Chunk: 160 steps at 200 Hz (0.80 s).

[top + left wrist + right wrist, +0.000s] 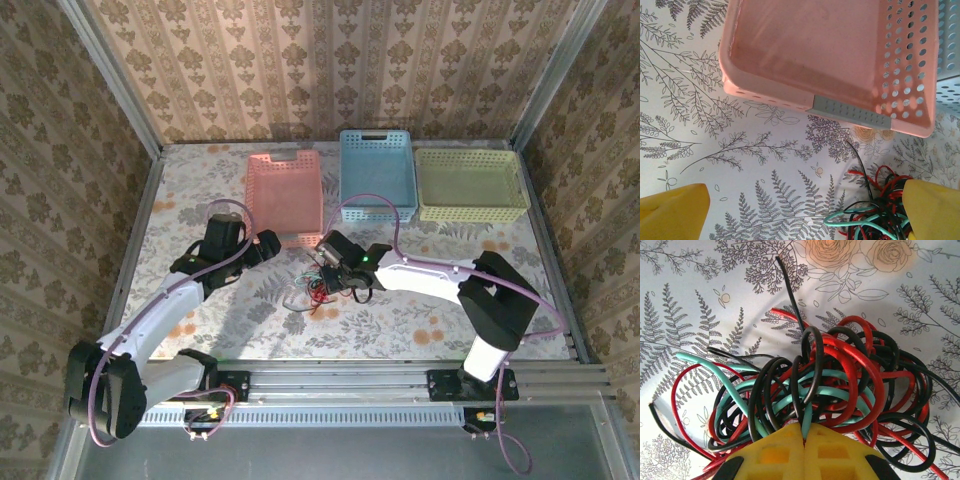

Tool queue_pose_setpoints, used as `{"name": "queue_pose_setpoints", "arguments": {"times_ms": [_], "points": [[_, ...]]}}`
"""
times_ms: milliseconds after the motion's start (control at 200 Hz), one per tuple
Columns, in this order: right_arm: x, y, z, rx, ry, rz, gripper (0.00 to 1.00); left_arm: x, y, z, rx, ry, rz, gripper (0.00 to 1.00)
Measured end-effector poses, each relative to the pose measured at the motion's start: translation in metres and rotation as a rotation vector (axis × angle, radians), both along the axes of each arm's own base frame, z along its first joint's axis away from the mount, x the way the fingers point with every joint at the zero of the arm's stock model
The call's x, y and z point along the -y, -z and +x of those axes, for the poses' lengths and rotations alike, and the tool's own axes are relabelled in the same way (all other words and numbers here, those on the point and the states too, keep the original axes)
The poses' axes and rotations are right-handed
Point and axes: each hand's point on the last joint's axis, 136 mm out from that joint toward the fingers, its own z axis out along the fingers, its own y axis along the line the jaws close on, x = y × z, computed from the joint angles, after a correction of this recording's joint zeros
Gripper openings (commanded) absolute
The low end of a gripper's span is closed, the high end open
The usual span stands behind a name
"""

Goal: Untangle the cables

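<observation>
1. Table (pixel 430 320): floral/fern print top, everything's on it.
2. Pink basket (pixel 285 195): my ref pt. Sits at the far side and has a grey patch on its near rim.
3. Blue basket (pixel 375 175): just right of the pink basket. Yellow-green basket (pixel 470 185) is further right again.
4. Left gripper (pixel 268 243): just in front of the pink basket's near rim. Jaws spread wide w/ nothing between them.
5. Right gripper (pixel 802 432): in front of the pink basket's near-right corner. Yellow fingertips pressed together, pinching strands of the bundle.
6. Cables (pixel 830 385): red, black & teal, one tangled clump lying on the table near the pink basket's near-right corner, not in it. One black end pokes out toward the basket.
</observation>
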Motion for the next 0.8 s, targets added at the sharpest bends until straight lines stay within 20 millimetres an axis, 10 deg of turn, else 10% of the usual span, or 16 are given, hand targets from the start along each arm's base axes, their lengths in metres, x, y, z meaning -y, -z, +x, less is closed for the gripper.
{"name": "queue_pose_setpoints", "arguments": {"times_ms": [390, 800], "points": [[0.027, -0.091, -0.005, 0.188, 0.019, 0.092, 0.00, 0.009, 0.003, 0.002, -0.006, 0.031, -0.024, 0.98], [0.068, -0.111, -0.022, 0.198, 0.054, 0.046, 0.08, 0.034, 0.010, 0.000, -0.047, 0.107, -0.034, 0.97]]}}
